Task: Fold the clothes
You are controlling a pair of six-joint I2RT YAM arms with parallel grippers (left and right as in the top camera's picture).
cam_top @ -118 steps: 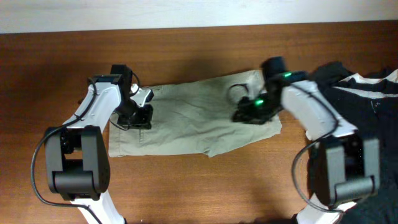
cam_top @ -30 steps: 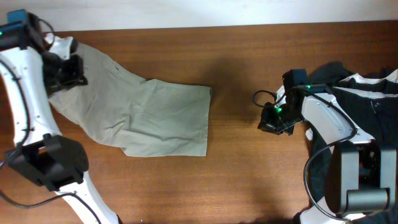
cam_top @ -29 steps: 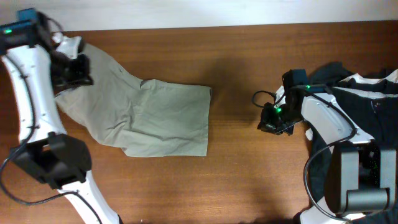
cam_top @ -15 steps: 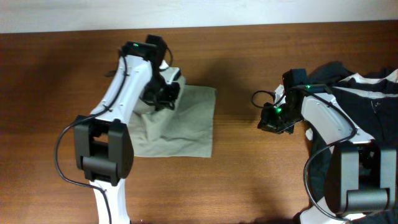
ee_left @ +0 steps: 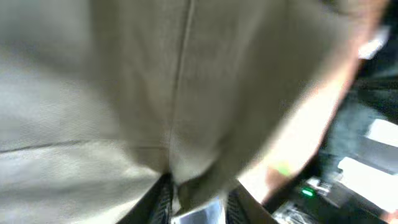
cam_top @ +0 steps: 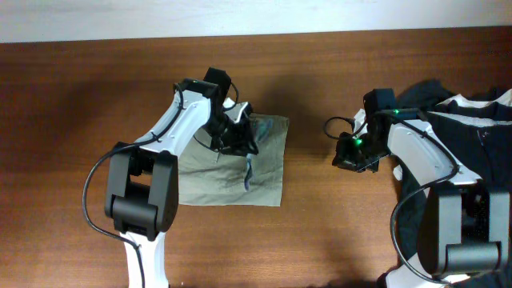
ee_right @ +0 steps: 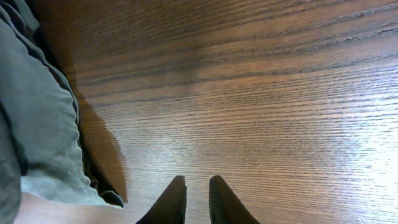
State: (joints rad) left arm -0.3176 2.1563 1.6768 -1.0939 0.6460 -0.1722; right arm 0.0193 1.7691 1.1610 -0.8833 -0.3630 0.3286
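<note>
The khaki shorts (cam_top: 228, 176) lie left of the table's middle, folded over into a rough square. My left gripper (cam_top: 242, 138) is over their upper right part, partly open by a bunched fold of the cloth. In the left wrist view the khaki shorts (ee_left: 124, 93) fill the left and middle of the frame, blurred, and the left gripper's jaws (ee_left: 198, 200) stand apart by a fold at the bottom edge. My right gripper (cam_top: 350, 154) hangs low over bare wood to the right of the shorts. In the right wrist view the right gripper (ee_right: 197, 190) is shut with nothing between its fingers.
A black garment with white trim (cam_top: 472, 128) is heaped at the right edge of the table, under the right arm. The shorts' cloth (ee_right: 31, 124) shows at the left of the right wrist view. The brown wooden table (cam_top: 336, 232) meets a white wall at the back.
My left gripper has carried the shorts' left end from the far left over to the right, laying it onto the other half. The right arm has not moved in the last second.
</note>
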